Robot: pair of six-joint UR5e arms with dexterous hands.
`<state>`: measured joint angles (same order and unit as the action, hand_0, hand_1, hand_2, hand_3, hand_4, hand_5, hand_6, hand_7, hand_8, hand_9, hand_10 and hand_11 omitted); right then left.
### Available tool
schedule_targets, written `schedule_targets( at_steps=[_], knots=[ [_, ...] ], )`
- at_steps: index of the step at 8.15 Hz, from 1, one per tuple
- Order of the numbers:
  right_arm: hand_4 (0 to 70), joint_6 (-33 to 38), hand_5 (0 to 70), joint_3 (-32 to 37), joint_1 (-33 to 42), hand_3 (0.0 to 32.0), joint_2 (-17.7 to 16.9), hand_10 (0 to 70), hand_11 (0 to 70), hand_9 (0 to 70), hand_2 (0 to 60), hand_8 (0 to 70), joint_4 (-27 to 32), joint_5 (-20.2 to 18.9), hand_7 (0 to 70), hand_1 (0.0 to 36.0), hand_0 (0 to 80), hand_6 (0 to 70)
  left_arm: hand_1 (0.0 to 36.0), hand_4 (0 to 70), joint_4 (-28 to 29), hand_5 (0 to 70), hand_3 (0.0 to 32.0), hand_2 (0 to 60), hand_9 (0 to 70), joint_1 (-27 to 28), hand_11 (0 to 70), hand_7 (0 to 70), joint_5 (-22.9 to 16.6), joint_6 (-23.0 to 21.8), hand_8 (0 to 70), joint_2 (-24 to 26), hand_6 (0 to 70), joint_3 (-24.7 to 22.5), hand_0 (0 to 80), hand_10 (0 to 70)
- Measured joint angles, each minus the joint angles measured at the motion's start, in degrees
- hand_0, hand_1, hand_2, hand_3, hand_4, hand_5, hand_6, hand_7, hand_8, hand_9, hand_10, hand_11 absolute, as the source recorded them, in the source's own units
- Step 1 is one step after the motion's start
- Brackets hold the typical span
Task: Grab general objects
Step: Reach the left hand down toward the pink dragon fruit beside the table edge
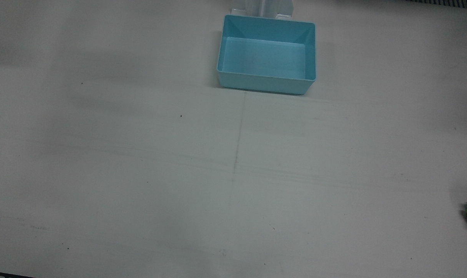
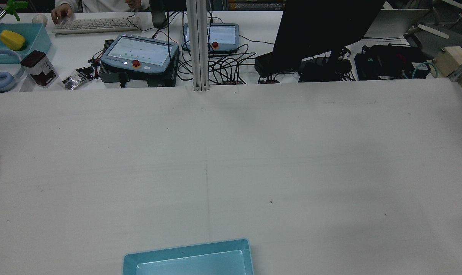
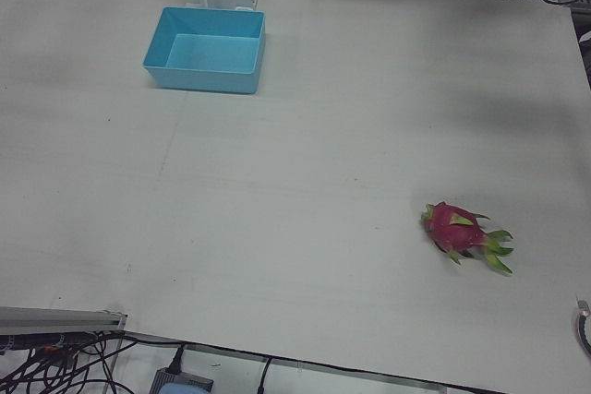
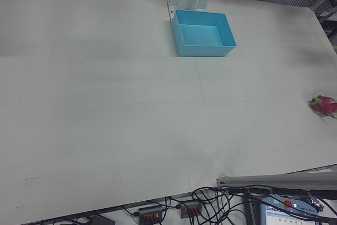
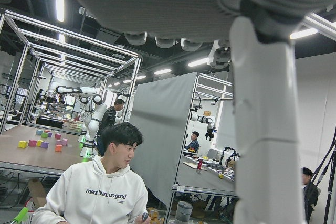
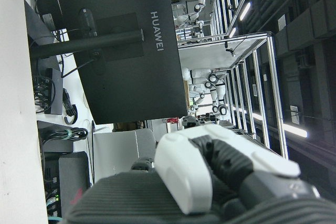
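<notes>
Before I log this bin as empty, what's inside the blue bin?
Nothing: the blue bin shows only its bare floor. The near wall's inner face is hidden in the front view. The dragon fruit lies apart on the table.

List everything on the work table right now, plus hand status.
dragon fruit: 1, pink with green tips, lying on its side on the robot's left half of the table, far from the bin, nothing touching it
bin: 1, light blue, empty, at the robot's edge of the table near the middle
table: 1, white, holds only the fruit and the bin
left hand: seen only in its own camera, raised and facing the room, holding nothing in view; open or shut unclear
right hand: seen only in its own camera, off the table, holding nothing in view; open or shut unclear
</notes>
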<state>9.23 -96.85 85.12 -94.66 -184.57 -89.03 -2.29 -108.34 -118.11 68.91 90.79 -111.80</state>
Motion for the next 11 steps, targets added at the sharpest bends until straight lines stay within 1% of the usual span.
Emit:
schedule_targets(
  at_steps=[2, 3, 4, 5, 6, 7, 8, 9, 10, 11],
  knots=[
    [0.0, 0.0, 0.0, 0.0, 0.0, 0.0, 0.0, 0.0, 0.0, 0.0, 0.0, 0.0, 0.0, 0.0, 0.0, 0.0, 0.0, 0.0, 19.5, 0.0, 0.0, 0.0, 5.4, 0.0, 0.0, 0.0, 0.0, 0.0, 0.0, 0.0, 0.0, 0.0, 0.0, 0.0, 62.1, 0.0],
    [0.0, 0.0, 0.0, 0.0, 0.0, 0.0, 0.0, 0.0, 0.0, 0.0, 0.0, 0.0, 0.0, 0.0, 0.0, 0.0, 0.0, 0.0, 19.6, 0.0, 0.0, 0.0, 4.6, 0.0, 0.0, 0.0, 0.0, 0.0, -0.1, 0.1, 0.0, 0.0, 0.0, 0.0, 62.3, 0.0],
    [0.0, 0.0, 0.0, 0.0, 0.0, 0.0, 0.0, 0.0, 0.0, 0.0, 0.0, 0.0, 0.0, 0.0, 0.0, 0.0, 0.0, 0.0, 20.1, 0.0, 0.1, 0.0, 5.0, 0.0, 0.0, 0.1, 0.0, 0.0, -0.2, 0.1, 0.0, 0.0, 0.0, 0.0, 63.0, 0.0],
    [0.0, 0.0, 0.0, 0.0, 0.0, 0.0, 0.0, 0.0, 0.0, 0.0, 0.0, 0.0, 0.0, 0.0, 0.0, 0.0, 0.0, 0.0, 20.4, 0.0, 0.2, 0.0, 0.8, 0.0, 0.0, 0.1, 0.0, 0.0, -0.2, 0.2, 0.0, -0.1, 0.0, 0.0, 63.3, 0.0],
    [0.0, 0.0, 0.0, 0.0, 0.0, 0.0, 0.0, 0.0, 0.0, 0.0, 0.0, 0.0, 0.0, 0.0, 0.0, 0.0, 0.0, 0.0, 21.5, 0.0, 0.7, 0.0, 0.0, 0.0, 0.0, 0.3, 0.0, 0.0, -0.2, 0.4, 0.0, -0.4, 0.0, 0.0, 67.1, 0.0],
    [0.0, 0.0, 0.0, 0.0, 0.0, 0.0, 0.0, 0.0, 0.0, 0.0, 0.0, 0.0, 0.0, 0.0, 0.0, 0.0, 0.0, 0.0, 22.0, 0.0, 2.0, 0.0, 0.0, 0.0, 0.0, 0.6, 0.0, 0.0, -0.3, 0.5, 0.0, -1.5, 0.0, 0.0, 68.8, 0.0],
    [0.0, 0.0, 0.0, 0.0, 0.0, 0.0, 0.0, 0.0, 0.0, 0.0, 0.0, 0.0, 0.0, 0.0, 0.0, 0.0, 0.0, 0.0, 22.7, 0.0, 3.2, 0.0, 0.0, 0.0, 0.0, 1.1, 0.0, 0.0, -0.3, 0.6, 0.0, -2.7, 0.0, 0.0, 73.2, 0.0],
    [0.0, 0.0, 0.0, 0.0, 0.0, 0.0, 0.0, 0.0, 0.0, 0.0, 0.0, 0.0, 0.0, 0.0, 0.0, 0.0, 0.0, 0.0, 23.6, 0.0, 4.1, 0.0, 0.0, 0.0, 0.0, 2.3, 0.0, 0.0, -0.2, 0.7, 0.0, -3.4, 0.0, 0.0, 77.5, 0.0],
    [0.0, 0.0, 0.0, 0.0, 0.0, 0.0, 0.0, 0.0, 0.0, 0.0, 0.0, 0.0, 0.0, 0.0, 0.0, 0.0, 0.0, 0.0, 24.5, 0.0, 4.7, 0.0, 0.0, 0.0, 0.0, 4.5, 0.0, 0.0, 0.5, 0.7, 0.0, -3.5, 0.0, 0.1, 80.0, 0.0],
    [0.0, 0.0, 0.0, 0.0, 0.0, 0.0, 0.0, 0.0, 0.0, 0.0, 0.0, 0.0, 0.0, 0.0, 0.0, 0.0, 0.0, 0.0, 25.7, 0.0, 4.5, 0.0, 0.0, 0.0, 0.0, 6.9, 0.0, 0.0, 1.9, 0.8, 0.0, -2.8, 0.0, 0.3, 80.0, 0.0]
  ],
)
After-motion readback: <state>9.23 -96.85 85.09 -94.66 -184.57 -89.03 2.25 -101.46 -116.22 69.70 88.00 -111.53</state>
